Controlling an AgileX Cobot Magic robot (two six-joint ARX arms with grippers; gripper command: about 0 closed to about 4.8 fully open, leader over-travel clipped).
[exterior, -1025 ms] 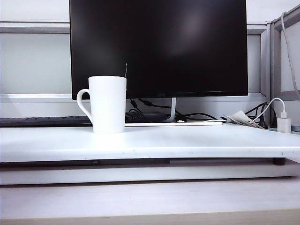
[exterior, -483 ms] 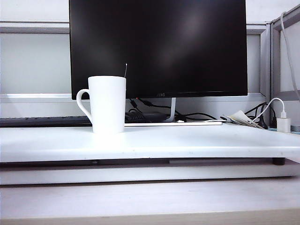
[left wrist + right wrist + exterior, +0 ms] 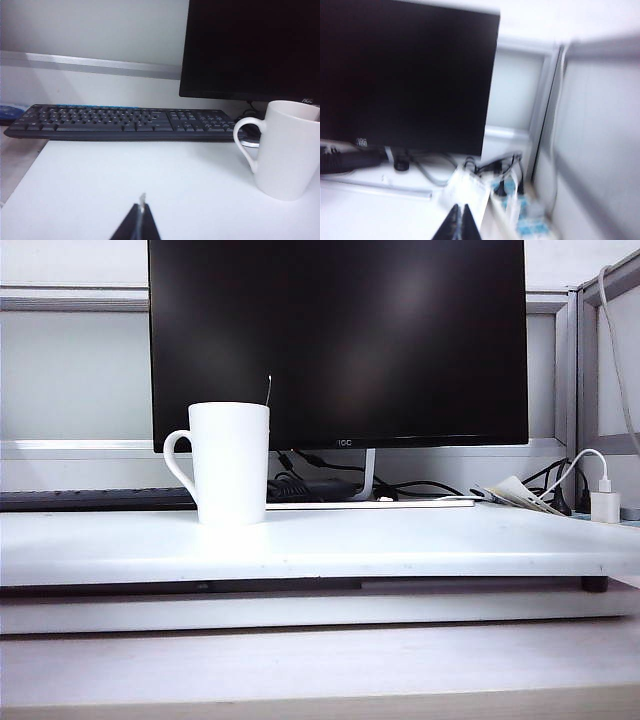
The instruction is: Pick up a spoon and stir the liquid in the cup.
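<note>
The cup [image 3: 230,465], a tall white mug with its loop handle turned left, stands on the left part of the white table [image 3: 400,540]. The spoon [image 3: 269,390] shows only as a thin metallic handle rising above the cup's right rim. Neither gripper appears in the exterior view. In the left wrist view my left gripper [image 3: 143,205] is shut over the bare tabletop, well apart from the cup [image 3: 290,155]. In the blurred right wrist view my right gripper [image 3: 460,210] is shut and holds nothing; it faces the monitor's right edge, and no cup shows there.
A large black monitor [image 3: 340,340] stands behind the cup, a black keyboard [image 3: 120,120] lies at the back left. Cables [image 3: 400,487], papers and a white charger [image 3: 605,505] crowd the back right, by a power strip [image 3: 520,220] and a partition wall [image 3: 600,125].
</note>
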